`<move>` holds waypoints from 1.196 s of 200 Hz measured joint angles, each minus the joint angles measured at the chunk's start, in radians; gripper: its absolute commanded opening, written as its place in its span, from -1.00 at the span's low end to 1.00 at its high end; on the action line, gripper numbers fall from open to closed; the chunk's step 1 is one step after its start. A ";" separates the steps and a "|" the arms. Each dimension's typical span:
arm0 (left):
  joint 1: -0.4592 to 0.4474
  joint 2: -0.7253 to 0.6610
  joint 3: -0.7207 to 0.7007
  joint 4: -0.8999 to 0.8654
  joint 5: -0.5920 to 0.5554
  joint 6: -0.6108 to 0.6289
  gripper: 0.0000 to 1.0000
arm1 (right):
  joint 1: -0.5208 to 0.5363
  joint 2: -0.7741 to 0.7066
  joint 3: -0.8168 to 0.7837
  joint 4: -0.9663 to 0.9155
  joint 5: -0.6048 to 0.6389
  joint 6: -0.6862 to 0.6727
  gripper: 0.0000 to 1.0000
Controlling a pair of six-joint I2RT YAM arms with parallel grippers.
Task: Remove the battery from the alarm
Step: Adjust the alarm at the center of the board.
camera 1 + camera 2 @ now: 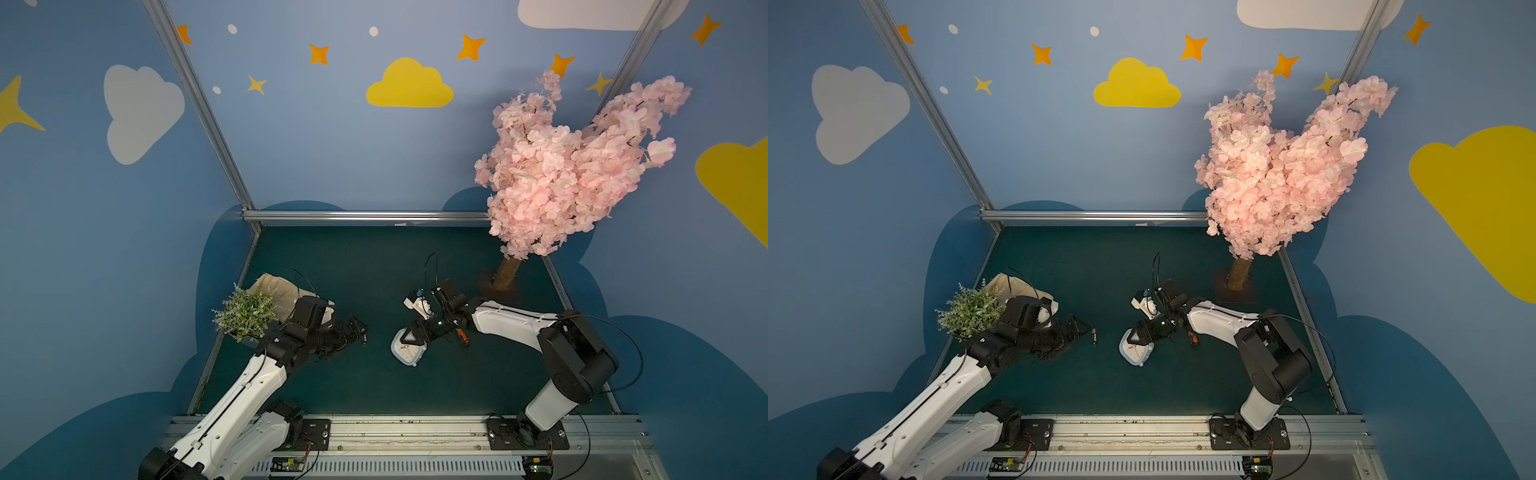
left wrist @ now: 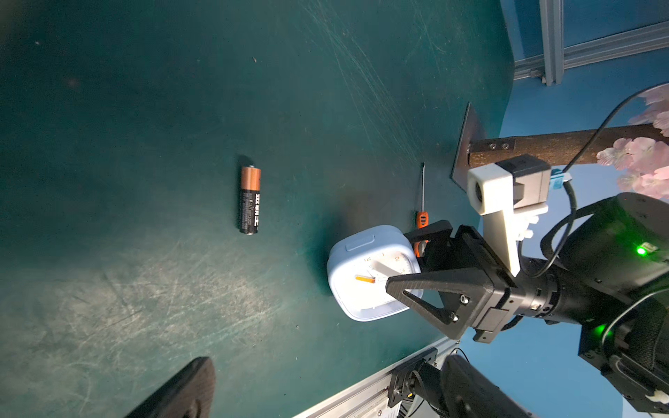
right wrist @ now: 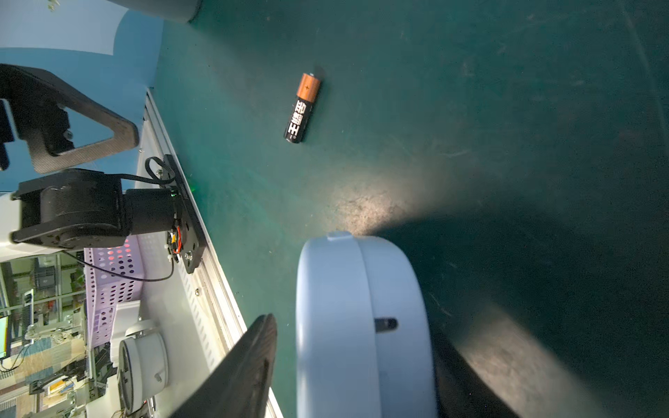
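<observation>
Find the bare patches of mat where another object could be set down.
Free: far mat between back rail and alarm; near strip between alarm and front rail. Crowded: the middle row of battery, alarm, screwdriver.

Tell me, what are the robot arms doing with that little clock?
The battery is already out of the alarm and lies by itself on the green table. The right gripper has its fingers on either side of the alarm, with a gap showing beside one finger, so it isn't squeezing it. The left gripper hangs wide open close to the battery, holding nothing. A screwdriver lies on the table near the alarm.
</observation>
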 measured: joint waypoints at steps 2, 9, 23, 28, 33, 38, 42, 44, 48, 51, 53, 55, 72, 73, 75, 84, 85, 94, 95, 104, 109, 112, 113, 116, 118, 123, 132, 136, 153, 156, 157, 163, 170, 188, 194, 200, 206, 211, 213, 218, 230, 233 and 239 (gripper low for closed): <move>0.000 0.001 0.000 0.001 0.000 0.000 1.00 | 0.000 0.003 0.002 -0.002 0.000 -0.003 0.25; 0.000 0.002 0.000 0.005 0.000 0.000 1.00 | 0.000 0.012 0.011 -0.010 0.002 -0.010 0.24; 0.000 0.001 -0.002 0.011 0.000 0.001 1.00 | 0.000 0.030 0.026 -0.020 0.005 -0.024 0.28; 0.000 0.000 -0.004 0.013 0.000 0.002 1.00 | 0.000 0.036 0.030 -0.024 0.006 -0.030 0.32; 0.000 -0.003 -0.007 0.017 -0.001 0.002 1.00 | 0.000 0.042 0.035 -0.028 0.008 -0.033 0.35; 0.000 -0.007 -0.011 0.019 -0.002 0.002 1.00 | 0.000 0.046 0.039 -0.031 0.011 -0.036 0.36; 0.000 -0.011 -0.014 0.020 -0.002 0.002 1.00 | 0.000 0.048 0.040 -0.032 0.013 -0.039 0.37; 0.000 -0.013 -0.016 0.020 -0.003 0.002 1.00 | 0.000 0.048 0.040 -0.033 0.014 -0.040 0.38; 0.000 -0.017 -0.020 0.019 -0.003 0.002 1.00 | 0.000 0.049 0.040 -0.035 0.015 -0.042 0.40; 0.000 -0.019 -0.023 0.019 -0.003 0.002 1.00 | 0.000 0.049 0.041 -0.037 0.018 -0.043 0.42; 0.000 -0.022 -0.024 0.019 -0.003 0.002 1.00 | 0.000 0.049 0.041 -0.039 0.018 -0.045 0.45; 0.000 -0.024 -0.026 0.019 -0.003 0.002 1.00 | 0.000 0.049 0.041 -0.040 0.019 -0.046 0.48; 0.000 -0.039 -0.039 0.020 -0.005 0.002 1.00 | 0.000 0.049 0.044 -0.051 0.026 -0.056 0.55; 0.000 -0.039 -0.040 0.020 -0.005 0.002 1.00 | 0.000 0.049 0.044 -0.051 0.026 -0.056 0.56; 0.000 -0.041 -0.041 0.021 -0.006 0.002 1.00 | 0.000 0.049 0.044 -0.052 0.027 -0.057 0.56; 0.000 -0.047 -0.047 0.022 -0.007 0.002 1.00 | 0.000 0.049 0.050 -0.062 0.030 -0.059 0.60; 0.000 -0.047 -0.047 0.022 -0.007 0.002 1.00 | 0.000 0.049 0.051 -0.063 0.031 -0.060 0.60; 0.000 -0.050 -0.049 0.023 -0.007 0.002 1.00 | 0.000 0.049 0.058 -0.070 0.034 -0.064 0.64; 0.000 -0.051 -0.049 0.023 -0.007 0.002 1.00 | 0.000 0.049 0.059 -0.071 0.034 -0.064 0.65; 0.000 -0.051 -0.049 0.027 -0.007 0.002 1.00 | 0.000 0.049 0.068 -0.073 0.035 -0.067 0.76; 0.000 -0.051 -0.049 0.028 -0.007 0.003 1.00 | 0.000 0.049 0.072 -0.073 0.036 -0.071 0.81; 0.000 -0.051 -0.049 0.029 -0.007 0.003 1.00 | 0.000 0.049 0.075 -0.073 0.036 -0.073 0.84; 0.000 -0.051 -0.049 0.030 -0.007 0.003 1.00 | 0.000 0.049 0.076 -0.074 0.036 -0.076 0.86; 0.000 -0.051 -0.049 0.030 -0.007 0.003 1.00 | 0.000 0.049 0.079 -0.074 0.035 -0.074 0.89; 0.000 -0.051 -0.049 0.030 -0.007 0.003 1.00 | 0.000 0.049 0.081 -0.074 0.035 -0.074 0.92; 0.000 -0.051 -0.049 0.031 -0.007 0.003 1.00 | 0.000 0.049 0.086 -0.073 0.033 -0.077 0.96; 0.000 -0.051 -0.049 0.033 -0.007 0.003 1.00 | 0.002 0.050 0.095 -0.073 0.027 -0.081 0.96; 0.000 -0.051 -0.049 0.034 -0.007 0.003 1.00 | 0.003 0.052 0.101 -0.073 0.023 -0.082 0.96; 0.000 -0.056 -0.049 0.035 -0.007 0.003 1.00 | 0.013 0.070 0.132 -0.072 0.007 -0.084 0.96; 0.000 -0.058 -0.049 0.035 -0.007 0.003 1.00 | 0.017 0.074 0.137 -0.072 0.006 -0.085 0.96; 0.000 -0.058 -0.049 0.035 -0.007 0.003 1.00 | 0.018 0.075 0.139 -0.071 0.005 -0.085 0.96; 0.000 -0.063 -0.049 0.035 -0.007 0.003 1.00 | 0.026 0.082 0.147 -0.072 0.002 -0.085 0.96; 0.000 -0.068 -0.049 0.036 -0.007 0.003 1.00 | 0.037 0.088 0.154 -0.071 -0.002 -0.085 0.97; 0.000 -0.082 -0.051 0.039 -0.012 0.006 1.00 | 0.058 0.090 0.161 -0.073 0.000 -0.085 0.97; 0.000 -0.085 -0.051 0.039 -0.017 0.008 1.00 | 0.064 0.090 0.164 -0.073 0.002 -0.085 0.97; 0.000 -0.085 -0.051 0.039 -0.023 0.013 1.00 | 0.069 0.090 0.167 -0.074 0.009 -0.085 0.96; 0.000 -0.085 -0.051 0.039 -0.027 0.019 1.00 | 0.072 0.089 0.169 -0.075 0.019 -0.085 0.96; 0.001 -0.082 -0.050 0.038 -0.031 0.026 1.00 | 0.073 0.088 0.169 -0.078 0.032 -0.085 0.96; 0.001 -0.082 -0.050 0.038 -0.032 0.027 1.00 | 0.073 0.088 0.170 -0.080 0.036 -0.085 0.97; 0.002 -0.077 -0.049 0.037 -0.037 0.034 1.00 | 0.073 0.085 0.170 -0.083 0.052 -0.085 0.96; 0.004 -0.061 -0.041 0.034 -0.048 0.049 1.00 | 0.072 0.078 0.170 -0.095 0.084 -0.088 0.96; 0.005 -0.057 -0.038 0.034 -0.051 0.053 1.00 | 0.072 0.076 0.170 -0.097 0.089 -0.089 0.96; 0.005 -0.049 -0.033 0.034 -0.055 0.060 1.00 | 0.071 0.072 0.170 -0.103 0.102 -0.089 0.96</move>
